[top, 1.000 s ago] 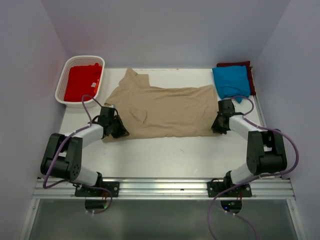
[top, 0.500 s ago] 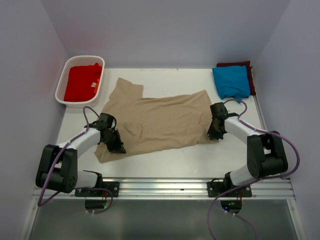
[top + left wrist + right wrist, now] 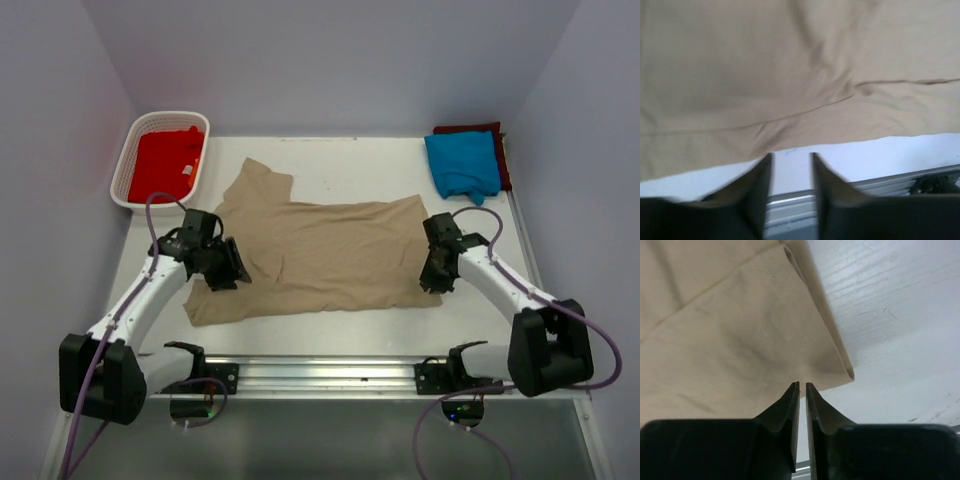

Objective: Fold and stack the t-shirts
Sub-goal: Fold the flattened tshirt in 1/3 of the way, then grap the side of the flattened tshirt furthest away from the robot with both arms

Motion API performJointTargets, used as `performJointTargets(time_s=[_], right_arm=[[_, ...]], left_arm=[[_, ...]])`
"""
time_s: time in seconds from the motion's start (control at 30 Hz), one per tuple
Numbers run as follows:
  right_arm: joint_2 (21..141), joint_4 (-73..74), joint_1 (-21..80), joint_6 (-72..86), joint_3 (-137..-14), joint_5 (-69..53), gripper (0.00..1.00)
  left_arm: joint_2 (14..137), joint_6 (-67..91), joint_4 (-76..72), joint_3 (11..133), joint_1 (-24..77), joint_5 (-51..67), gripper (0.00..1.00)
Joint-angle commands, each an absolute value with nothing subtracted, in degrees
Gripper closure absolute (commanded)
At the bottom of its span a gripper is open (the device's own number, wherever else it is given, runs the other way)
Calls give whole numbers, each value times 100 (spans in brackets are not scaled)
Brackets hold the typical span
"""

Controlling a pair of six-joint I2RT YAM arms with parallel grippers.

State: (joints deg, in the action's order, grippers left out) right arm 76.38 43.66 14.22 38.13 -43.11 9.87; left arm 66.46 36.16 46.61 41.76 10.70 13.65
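Red t-shirt fills the white basket at upper left of the top view. Below it, the left gripper hovers over the tan t-shirt's near-left edge, jaws parted a little and empty. That shirt lies spread across the table in mid-frame. At its right corner the right gripper shows only a thin slit, gripping nothing. Upper right, a blue t-shirt rests folded on a maroon t-shirt.

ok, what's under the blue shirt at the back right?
A dark maroon shirt lies under the blue shirt. Only its back and right edges show. The rest is covered, so I can't tell how it is folded or whether anything else sits beneath.
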Motion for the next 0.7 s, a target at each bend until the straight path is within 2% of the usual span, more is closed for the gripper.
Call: performJointTargets(time_s=[0.0, 0.03, 0.07, 0.1, 0.13, 0.17, 0.2, 0.27, 0.4, 0.57, 0.67], right_arm=[[6760, 4518, 1450, 3455, -5034, 1309, 77], [6672, 4474, 1441, 3376, -5158, 1484, 66], [6636, 4421, 1441, 3253, -5281, 1546, 46], [6627, 4404, 1441, 3182, -5543, 1608, 40], [6670, 4403, 1450, 3112, -5694, 1617, 33], [6749, 4377, 1450, 3007, -5826, 1608, 22], [6881, 4333, 1450, 2954, -6019, 1591, 18], [7057, 4394, 1450, 2831, -6257, 1399, 14], [7084, 4254, 1441, 2725, -6451, 906, 13], [6365, 3772, 1450, 2558, -6144, 168, 14], [5872, 3639, 1459, 2514, -5881, 18, 14]], left_arm=[[6223, 3445, 4263, 5333, 1090, 898, 46], [6240, 3419, 4193, 5700, 1090, 792, 39], [6353, 3419, 4036, 5843, 1090, 573, 32], [6459, 3419, 3947, 5984, 1090, 519, 26], [6582, 3367, 3833, 6116, 1090, 484, 25], [6853, 3349, 3571, 6300, 1090, 292, 20], [7021, 3357, 3464, 6397, 1072, 238, 14], [7677, 3279, 3131, 6784, 1046, 106, 13], [9059, 3191, 2927, 7767, 949, -130, 12], [11113, 2629, 3085, 9569, 914, -482, 17], [11862, 2365, 3076, 10343, 870, -467, 19]])
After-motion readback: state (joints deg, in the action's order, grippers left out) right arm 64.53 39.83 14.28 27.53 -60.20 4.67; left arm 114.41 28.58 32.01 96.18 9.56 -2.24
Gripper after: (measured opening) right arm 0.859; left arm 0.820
